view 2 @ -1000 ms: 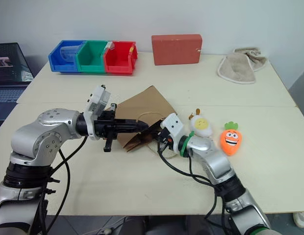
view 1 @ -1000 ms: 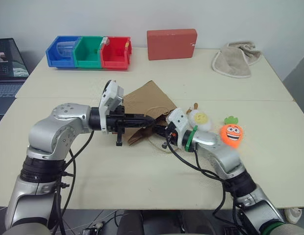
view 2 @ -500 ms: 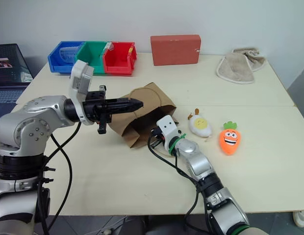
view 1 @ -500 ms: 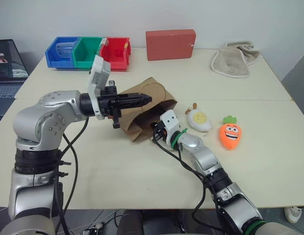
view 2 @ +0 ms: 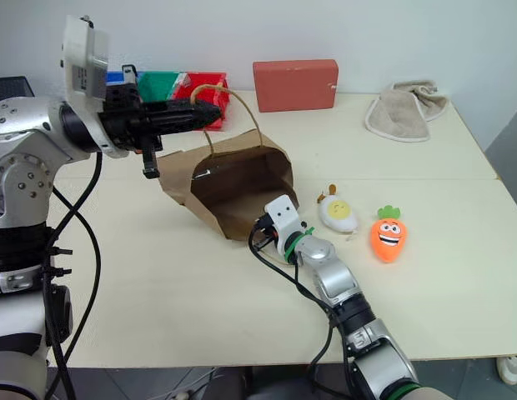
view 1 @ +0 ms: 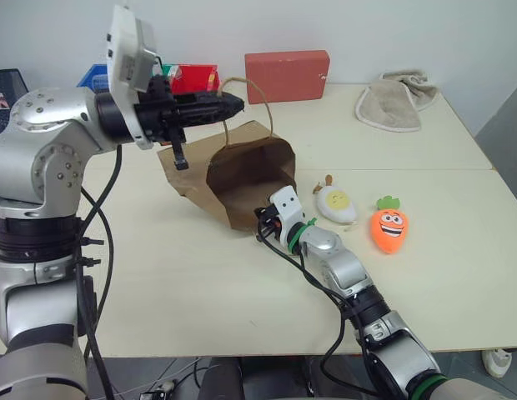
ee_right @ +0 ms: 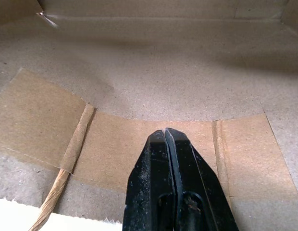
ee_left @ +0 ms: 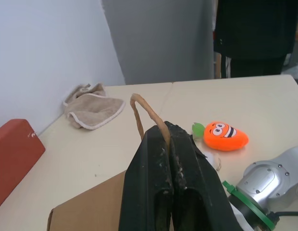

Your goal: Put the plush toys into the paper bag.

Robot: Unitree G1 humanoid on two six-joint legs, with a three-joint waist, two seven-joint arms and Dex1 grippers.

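Left gripper [ee_left: 164, 132]: you see its jaws clamped on the paper bag [view 1: 242, 171] handle, held high.
Right gripper [ee_right: 167, 137]: jaws closed, empty, at the bag's mouth.
Plush toys: carrot [view 1: 389, 227] and egg [view 1: 337, 203] on the table [view 1: 183, 283].

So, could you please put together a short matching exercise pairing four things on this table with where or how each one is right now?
Things:
1. paper bag
2. carrot plush
3. egg plush
4. beige cloth

States:
A. crumpled at the far right corner
B. lying between the bag and the orange toy
C. held up by one handle, mouth open
D. lying nearest the table's right edge, face up

Pairs: 1-C, 2-D, 3-B, 4-A
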